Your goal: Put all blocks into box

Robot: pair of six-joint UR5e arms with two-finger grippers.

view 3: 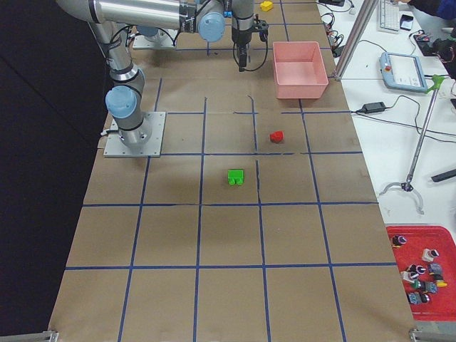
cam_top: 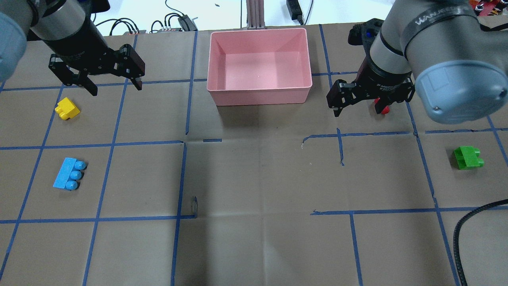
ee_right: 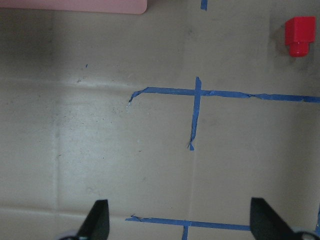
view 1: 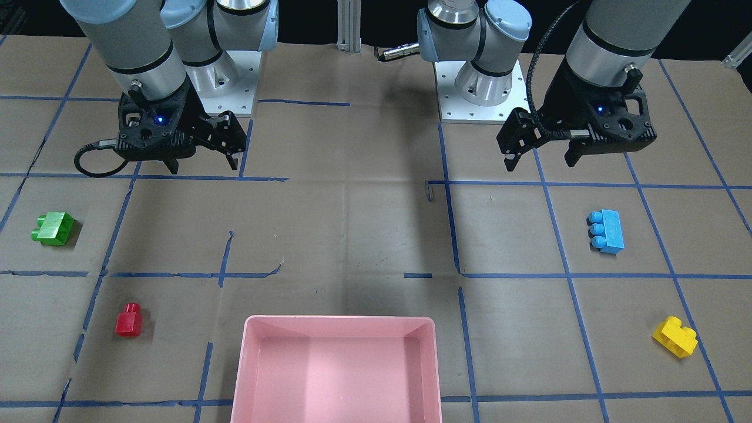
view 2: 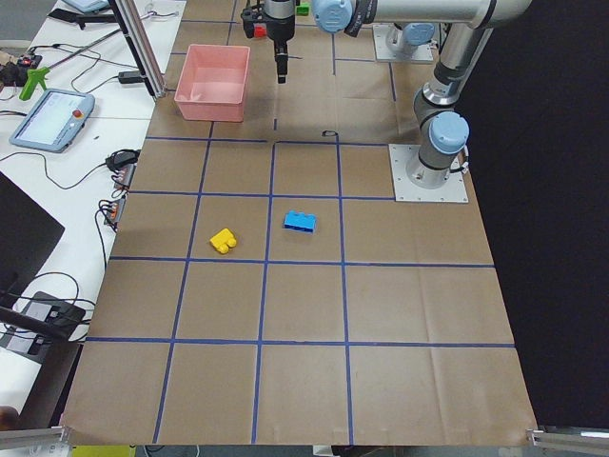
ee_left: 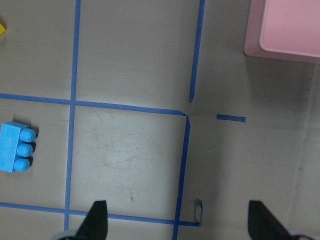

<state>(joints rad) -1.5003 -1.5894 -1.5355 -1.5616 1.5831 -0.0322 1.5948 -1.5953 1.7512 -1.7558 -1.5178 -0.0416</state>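
The pink box (view 1: 339,320) stands empty at the table's far middle edge, also in the overhead view (cam_top: 260,95). The yellow block (cam_top: 67,109) and light blue block (cam_top: 69,174) lie on my left side. My left gripper (cam_top: 116,90) hovers open and empty short of the yellow block, apart from it. The green block (cam_top: 468,157) and red block (cam_top: 381,109) lie on my right side. My right gripper (cam_top: 359,112) hovers open and empty well short of the red block, partly hiding it. The left wrist view shows the blue block (ee_left: 16,152), the right wrist view the red block (ee_right: 299,35).
Blue tape lines grid the brown table cover. The two arm bases (view 1: 479,100) stand at my edge of the table. A side desk with a tablet (view 2: 52,119) and cables lies beyond the box. A red tray of small parts (view 3: 424,267) sits off the table.
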